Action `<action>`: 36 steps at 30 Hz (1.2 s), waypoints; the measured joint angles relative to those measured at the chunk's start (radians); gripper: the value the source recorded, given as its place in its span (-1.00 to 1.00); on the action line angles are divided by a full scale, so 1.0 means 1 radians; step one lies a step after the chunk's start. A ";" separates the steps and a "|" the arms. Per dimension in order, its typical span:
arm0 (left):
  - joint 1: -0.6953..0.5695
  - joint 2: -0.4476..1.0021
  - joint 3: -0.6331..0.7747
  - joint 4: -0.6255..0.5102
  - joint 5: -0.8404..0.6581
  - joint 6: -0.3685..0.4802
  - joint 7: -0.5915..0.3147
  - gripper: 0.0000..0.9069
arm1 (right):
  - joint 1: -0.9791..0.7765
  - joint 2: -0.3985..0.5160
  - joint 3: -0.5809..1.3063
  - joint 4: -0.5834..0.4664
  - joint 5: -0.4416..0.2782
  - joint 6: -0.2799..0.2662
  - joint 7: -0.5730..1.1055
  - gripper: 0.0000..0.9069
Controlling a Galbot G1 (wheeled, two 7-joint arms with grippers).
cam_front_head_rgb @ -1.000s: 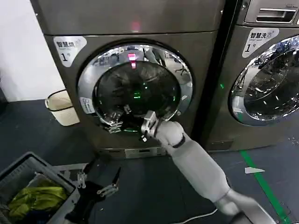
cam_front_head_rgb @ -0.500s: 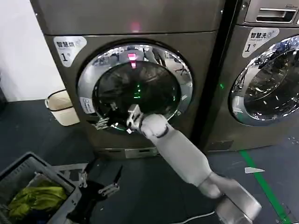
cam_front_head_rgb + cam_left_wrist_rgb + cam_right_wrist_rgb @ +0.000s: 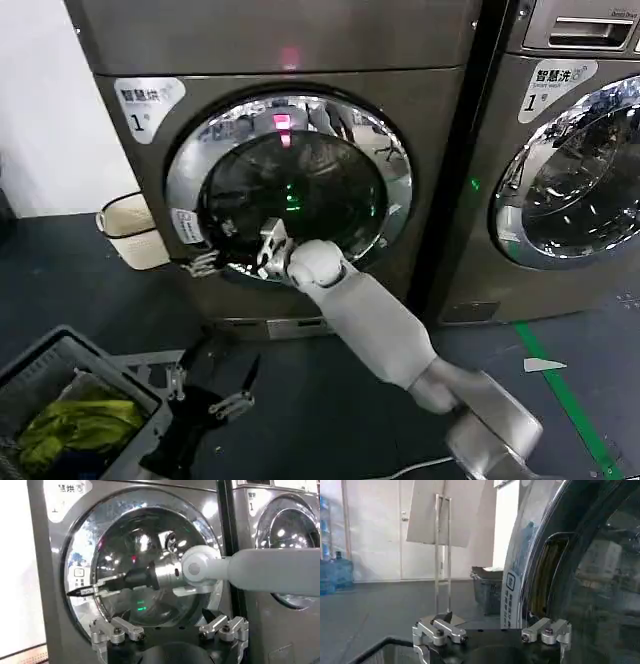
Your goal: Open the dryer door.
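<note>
The dryer [image 3: 290, 150], a bronze-grey front-loader tagged with a "1" sticker at its upper left, stands on the dark floor. Its round door [image 3: 290, 190], a chrome ring around dark, domed glass, sits shut and flush against the cabinet, reflecting green and red lights. A recessed handle slot [image 3: 547, 575] shows at the door's left rim.

The dryer [image 3: 290, 150] by the right end effector [image 3: 205, 263] is bronze-grey, its door [image 3: 290, 190] ringed in chrome around dark glass. A red light [image 3: 290, 55] glows above, a green one [image 3: 293, 203] behind the glass. Below sits a grey basket [image 3: 60, 365] holding yellow-green cloth [image 3: 75, 422].
</note>
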 joint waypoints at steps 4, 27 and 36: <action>-0.023 0.001 -0.019 0.001 -0.019 0.070 0.003 1.00 | -0.020 -0.026 -0.007 0.042 0.025 -0.069 -0.067 1.00; -0.191 0.111 -0.361 0.106 -0.235 0.339 0.112 1.00 | -0.145 -0.188 0.046 0.350 0.055 -0.108 -0.302 1.00; -0.231 0.160 -0.487 0.166 -0.355 0.331 0.259 1.00 | -0.206 -0.275 0.082 0.450 0.066 -0.108 -0.419 1.00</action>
